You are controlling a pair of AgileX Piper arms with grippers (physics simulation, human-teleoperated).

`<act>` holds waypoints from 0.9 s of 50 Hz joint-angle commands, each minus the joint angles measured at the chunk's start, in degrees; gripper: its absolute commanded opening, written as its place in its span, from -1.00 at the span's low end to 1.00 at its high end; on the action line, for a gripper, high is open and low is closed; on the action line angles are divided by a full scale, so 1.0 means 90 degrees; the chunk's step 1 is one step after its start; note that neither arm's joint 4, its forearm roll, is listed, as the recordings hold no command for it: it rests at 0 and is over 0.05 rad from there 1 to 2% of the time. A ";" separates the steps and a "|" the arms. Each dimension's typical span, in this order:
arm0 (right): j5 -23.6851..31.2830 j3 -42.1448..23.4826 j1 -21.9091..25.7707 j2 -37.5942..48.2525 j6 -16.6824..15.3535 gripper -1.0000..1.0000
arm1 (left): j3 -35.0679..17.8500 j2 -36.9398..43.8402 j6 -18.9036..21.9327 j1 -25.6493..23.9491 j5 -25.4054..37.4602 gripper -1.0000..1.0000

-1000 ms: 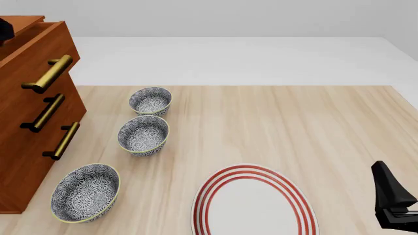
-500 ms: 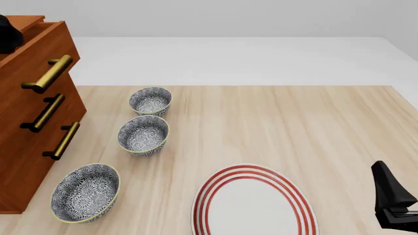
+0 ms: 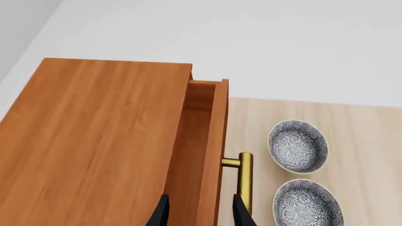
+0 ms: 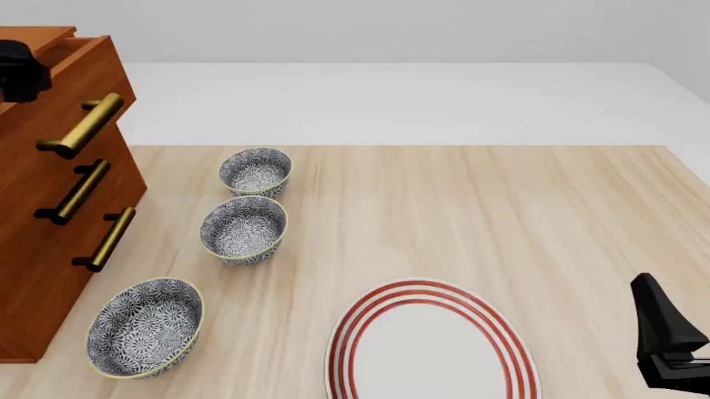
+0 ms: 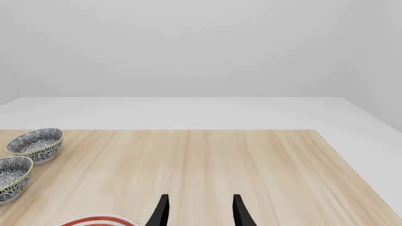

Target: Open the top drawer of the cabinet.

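Pale wood table [image 4: 466, 208], cabinet [image 4: 45, 241] at left edge. Top drawer [image 3: 204, 141] pulled out a bit, brass handle [image 4: 80, 126] on its front. Red-ringed plate [image 4: 431, 345] near front; three patterned bowls [image 4: 243, 229] lined beside cabinet. Left gripper [image 3: 197, 214] above drawer, fingers apart straddling its front panel, contact unclear. Right gripper [image 5: 197, 212] parted, empty, low right.

Cabinet [image 4: 45, 249]: reddish-brown wood, smooth, visible grain, satin sheen. Top drawer [image 3: 210, 141]: same wood; handle [image 4: 83, 126] brass-toned metal, polished. Tabletop [image 4: 466, 216]: pale wood, fine grain, matt. Bowls [image 4: 244, 229]: glazed, patterned ceramic look. Plate [image 4: 433, 349]: glossy white, red-ringed.
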 commanded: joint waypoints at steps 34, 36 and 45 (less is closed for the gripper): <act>0.0000 0.0000 0.0001 0.0000 0.0001 1.00 | 0.0242 0.0485 0.0241 -0.0044 -0.0288 1.00; 0.0000 0.0000 0.0000 0.0001 0.0000 1.00 | 0.0248 0.0508 0.0231 -0.0059 -0.0294 1.00; 0.0000 0.0000 -0.0001 0.0000 0.0000 1.00 | 0.0256 0.0604 0.0234 -0.0091 -0.0336 1.00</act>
